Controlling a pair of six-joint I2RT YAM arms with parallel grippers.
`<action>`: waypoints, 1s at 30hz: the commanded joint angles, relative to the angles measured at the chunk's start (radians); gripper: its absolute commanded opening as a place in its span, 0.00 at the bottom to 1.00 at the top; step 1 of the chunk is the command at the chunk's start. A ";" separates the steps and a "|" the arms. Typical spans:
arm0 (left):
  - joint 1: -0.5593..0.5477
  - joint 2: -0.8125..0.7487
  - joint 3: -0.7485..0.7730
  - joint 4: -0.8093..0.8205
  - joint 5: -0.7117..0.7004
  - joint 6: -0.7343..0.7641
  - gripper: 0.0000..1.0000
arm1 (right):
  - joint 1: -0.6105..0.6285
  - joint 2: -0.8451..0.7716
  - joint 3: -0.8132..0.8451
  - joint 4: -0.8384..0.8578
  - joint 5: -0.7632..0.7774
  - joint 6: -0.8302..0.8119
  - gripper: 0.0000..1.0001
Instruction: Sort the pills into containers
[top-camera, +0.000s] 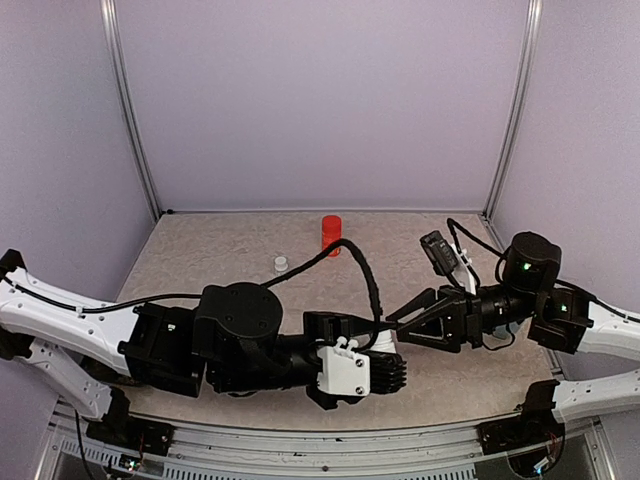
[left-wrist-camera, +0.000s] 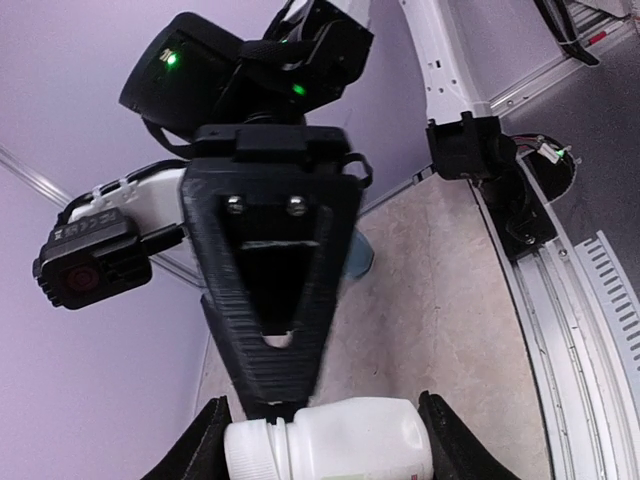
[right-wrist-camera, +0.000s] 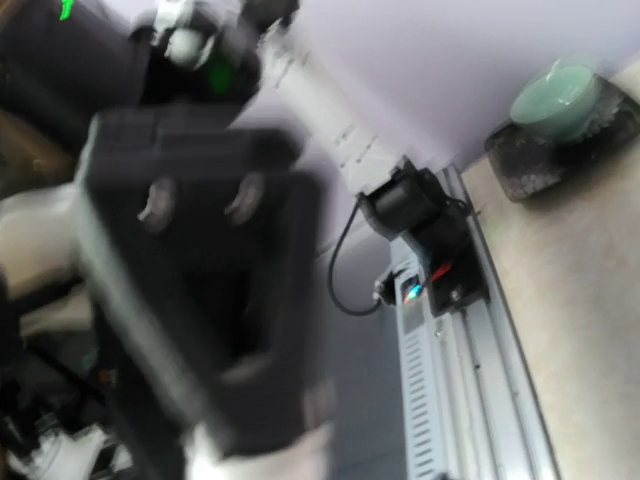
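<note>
Lavender walls (top-camera: 320, 100) enclose a beige speckled surface (top-camera: 200, 250). Left tool (left-wrist-camera: 322, 440) clamps a white bottle (left-wrist-camera: 345, 452), held sideways between its fingers near the surface's front edge. Right tool (top-camera: 394, 321) points at the bottle's capped end, tips just beside it; whether it grips cannot be told. A red cylinder (top-camera: 331, 235) stands upright by the far wall, with a small white cap (top-camera: 281, 264) near it. The containers cannot be made out.

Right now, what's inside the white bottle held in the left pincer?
Nothing shows. The white bottle sits between the fingers of the left pincer, but its walls are opaque, and the right pincer covers part of its neck end. The contents are hidden.
</note>
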 joint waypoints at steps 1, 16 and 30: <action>-0.041 -0.043 -0.045 -0.001 -0.017 -0.029 0.00 | -0.032 -0.016 0.022 0.004 0.041 -0.027 0.54; -0.053 -0.035 -0.164 0.276 -0.223 0.048 0.00 | -0.017 0.070 -0.023 0.185 -0.148 0.017 0.69; -0.059 -0.018 -0.176 0.343 -0.206 0.036 0.00 | 0.028 0.178 0.032 0.168 -0.147 -0.051 0.67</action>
